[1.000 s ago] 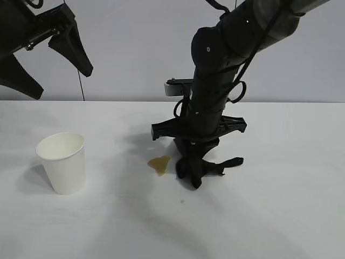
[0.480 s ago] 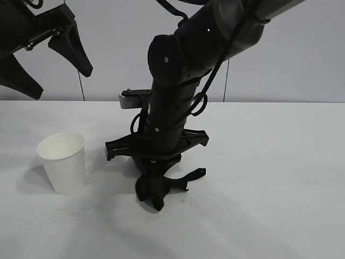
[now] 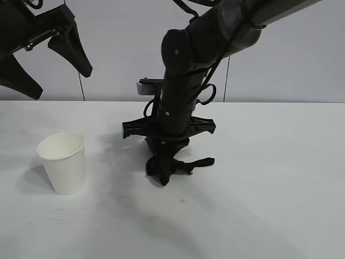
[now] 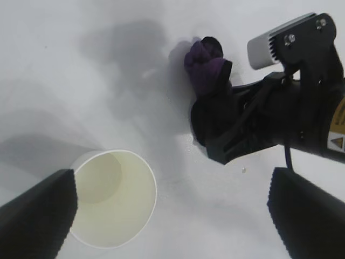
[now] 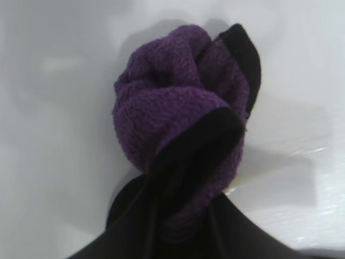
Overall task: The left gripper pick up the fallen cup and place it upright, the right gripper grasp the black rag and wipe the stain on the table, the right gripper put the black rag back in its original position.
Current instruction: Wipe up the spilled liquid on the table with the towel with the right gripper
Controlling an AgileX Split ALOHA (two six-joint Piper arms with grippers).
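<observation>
From outside, your right hand (image 3: pixel 163 175) at centre clamps the rag (image 3: pixel 172 166) against the worktop (image 3: pixel 269 189); the cup (image 3: pixel 62 162) stands left. Upper left, your left hand (image 3: pixel 54 65) hangs apart. The right wrist view fills with rag (image 5: pixel 178 135).

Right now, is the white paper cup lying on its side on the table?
No, the white paper cup stands upright on the table, its open rim facing up.

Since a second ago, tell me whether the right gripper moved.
Yes. The right gripper, shut on the black rag, swept toward the cup, then partway back, ending nearer it than before.
</observation>
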